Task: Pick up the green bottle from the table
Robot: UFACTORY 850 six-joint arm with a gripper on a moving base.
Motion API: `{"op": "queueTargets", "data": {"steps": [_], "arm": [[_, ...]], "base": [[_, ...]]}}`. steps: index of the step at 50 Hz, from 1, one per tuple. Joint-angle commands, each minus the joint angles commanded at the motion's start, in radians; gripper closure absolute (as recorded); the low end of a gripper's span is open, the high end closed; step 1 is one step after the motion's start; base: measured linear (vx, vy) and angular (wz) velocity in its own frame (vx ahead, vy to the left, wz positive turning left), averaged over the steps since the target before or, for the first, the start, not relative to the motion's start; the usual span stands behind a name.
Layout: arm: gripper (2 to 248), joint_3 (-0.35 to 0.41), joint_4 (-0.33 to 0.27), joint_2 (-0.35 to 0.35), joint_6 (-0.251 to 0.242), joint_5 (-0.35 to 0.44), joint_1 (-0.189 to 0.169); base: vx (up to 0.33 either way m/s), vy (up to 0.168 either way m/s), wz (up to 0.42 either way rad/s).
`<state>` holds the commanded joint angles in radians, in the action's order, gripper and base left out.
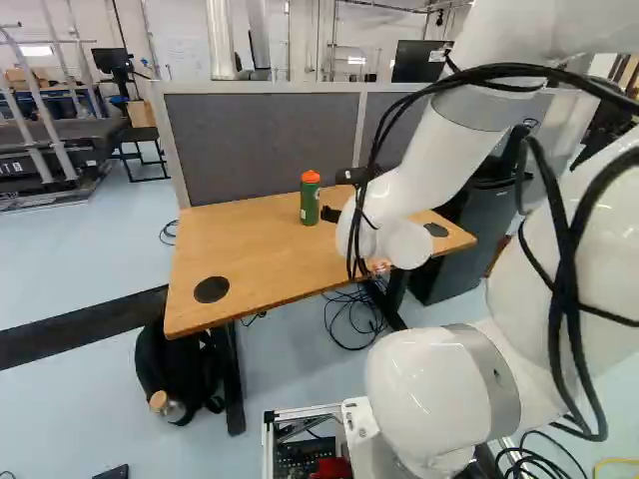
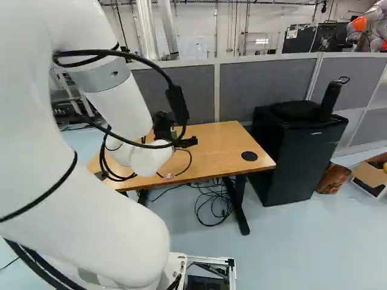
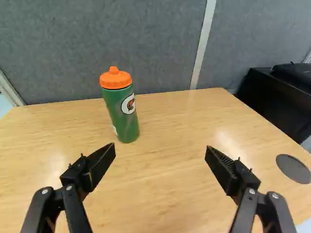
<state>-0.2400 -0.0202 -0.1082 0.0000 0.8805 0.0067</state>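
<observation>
On the desk (image 1: 255, 261): a green bottle (image 3: 123, 116) stands near the far edge, just before a gray partition (image 3: 97, 46), seen in the wrist view ahead of the gripper (image 1: 332, 196) and apart from it.
Bottle's bearing: upright, its long axis vertical, base on the wood and orange cap (image 3: 115, 80) uppermost, the spout pointing at the ceiling; the slight lean in the wrist view is not matched in the left base view.
Bottle's side: a white round emblem (image 3: 129, 104) is turned partly toward the wrist camera, its outer edge curving out of sight.
Gripper: fingers spread wide in the wrist view, the desk top showing between them; the bottle stands beyond the tips, nearer the line of one finger than the other.
Right base view: the bottle is almost wholly hidden behind the gripper and black cables (image 2: 101, 158), with only a hint of green showing.
Left base view: the white arm (image 1: 404, 195) covers part of the desk and of the black refrigerator (image 2: 296, 160).
Wrist view: the desk's near edge is cut off, as is the refrigerator.
</observation>
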Motion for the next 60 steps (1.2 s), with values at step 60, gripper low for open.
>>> {"op": "queueTargets", "data": {"steps": [60], "arm": [[3, -0.321, -0.134, 0.308, 0.0, 0.021, 0.087]], "base": [[0.0, 0.0, 0.0]]}}
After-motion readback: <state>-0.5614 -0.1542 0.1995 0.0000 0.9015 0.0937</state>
